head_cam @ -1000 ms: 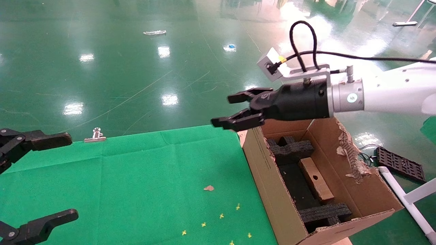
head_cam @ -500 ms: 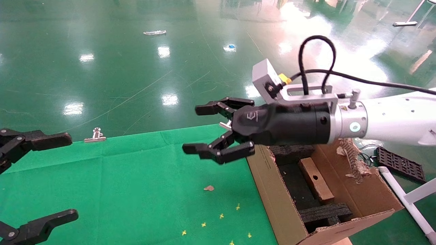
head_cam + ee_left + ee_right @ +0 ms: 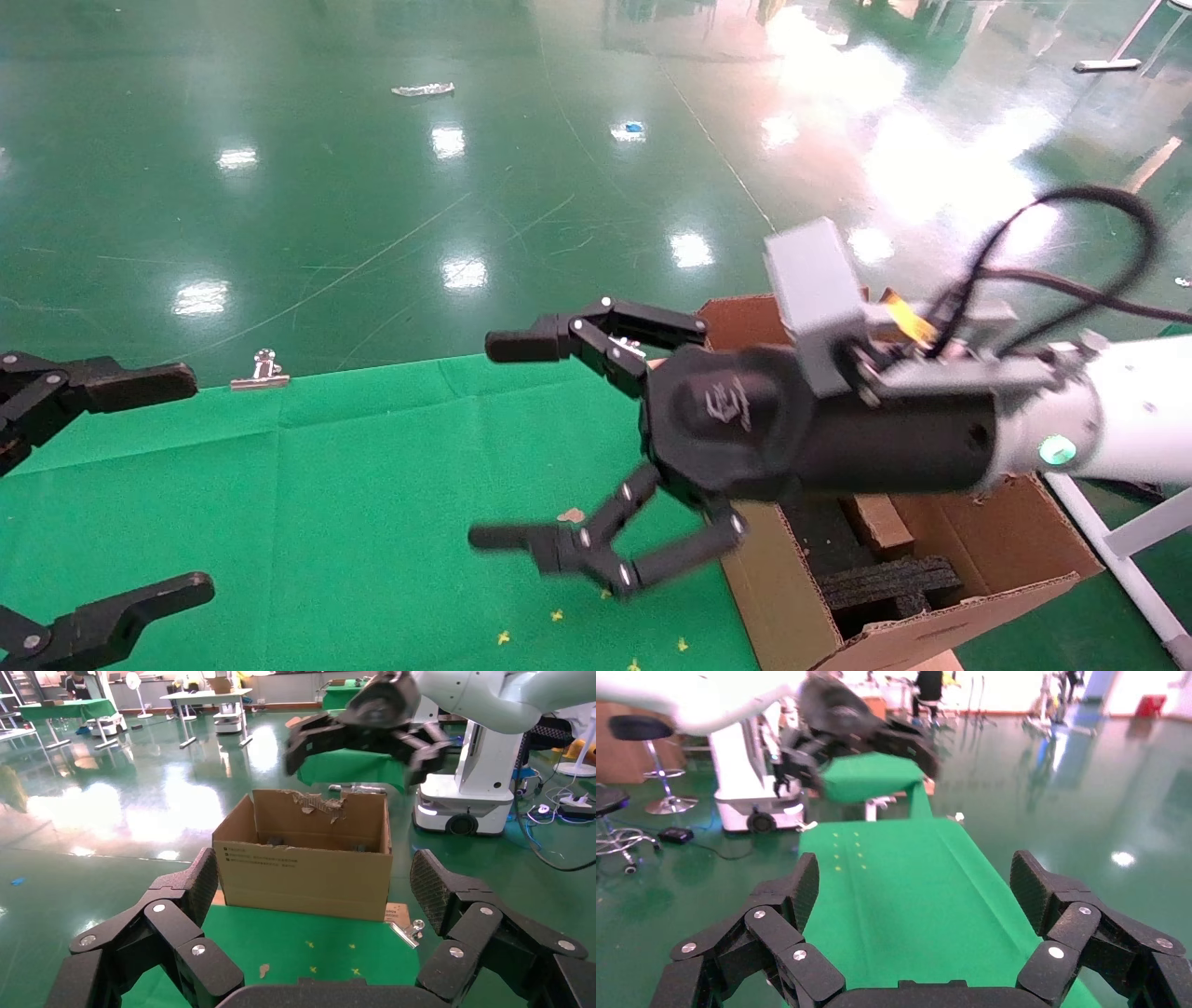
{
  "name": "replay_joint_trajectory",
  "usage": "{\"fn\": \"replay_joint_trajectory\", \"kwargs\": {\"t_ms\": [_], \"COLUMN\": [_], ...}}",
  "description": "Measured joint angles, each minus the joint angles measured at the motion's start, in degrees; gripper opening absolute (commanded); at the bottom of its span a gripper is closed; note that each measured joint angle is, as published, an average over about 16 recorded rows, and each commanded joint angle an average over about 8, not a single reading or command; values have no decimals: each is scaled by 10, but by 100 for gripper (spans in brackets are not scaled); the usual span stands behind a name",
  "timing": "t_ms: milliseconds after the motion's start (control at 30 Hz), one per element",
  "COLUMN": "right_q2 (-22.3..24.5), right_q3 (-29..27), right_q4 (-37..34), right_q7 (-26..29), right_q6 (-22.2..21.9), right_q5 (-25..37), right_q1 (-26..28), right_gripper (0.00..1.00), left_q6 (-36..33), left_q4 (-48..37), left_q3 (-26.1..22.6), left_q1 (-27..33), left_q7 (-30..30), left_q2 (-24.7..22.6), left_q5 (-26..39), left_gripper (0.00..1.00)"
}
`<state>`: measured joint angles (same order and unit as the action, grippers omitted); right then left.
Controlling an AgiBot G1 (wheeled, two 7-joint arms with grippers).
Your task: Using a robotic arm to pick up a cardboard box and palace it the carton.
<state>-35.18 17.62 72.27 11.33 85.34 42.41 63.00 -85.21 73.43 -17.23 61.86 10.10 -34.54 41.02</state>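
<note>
the right gripper [image 3: 549, 443] has its fingers [image 3: 521, 346] spread wide and holding nothing, hanging above the green-clothed counter [image 3: 372, 485] just beside the carton [image 3: 773, 596], with the white robotic arm [image 3: 1136, 419] reaching back over the carton. most of the cardboard box [image 3: 880, 524] is hidden by that arm; only one end shows inside the carton beside a black foam block [image 3: 885, 582]. the left gripper [image 3: 102, 485] sits at the counter's far side from the carton, fingers wide and empty, over the green cloth [image 3: 372, 186].
</note>
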Motion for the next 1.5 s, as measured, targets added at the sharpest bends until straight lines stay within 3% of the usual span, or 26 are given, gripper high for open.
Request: {"fn": "replay_joint_trajectory", "kwargs": {"t_ms": [333,1500], "right_q2": [4,2], "right_q3": [-35,-16], "right_q4": [28,13], "right_q7": [-10,-6], "right_q6": [8,3], "right_q5": [-13,-6], "right_q1": [-33,-14], "right_gripper": [100,100], "left_q6": [0,0], "left_q4": [0,0], "left_q3": [0,0], "left_q1": [0,0], "left_q7": [0,0], "left_q2": [0,0], "left_q5": [0,0], "left_gripper": [100,100]}}
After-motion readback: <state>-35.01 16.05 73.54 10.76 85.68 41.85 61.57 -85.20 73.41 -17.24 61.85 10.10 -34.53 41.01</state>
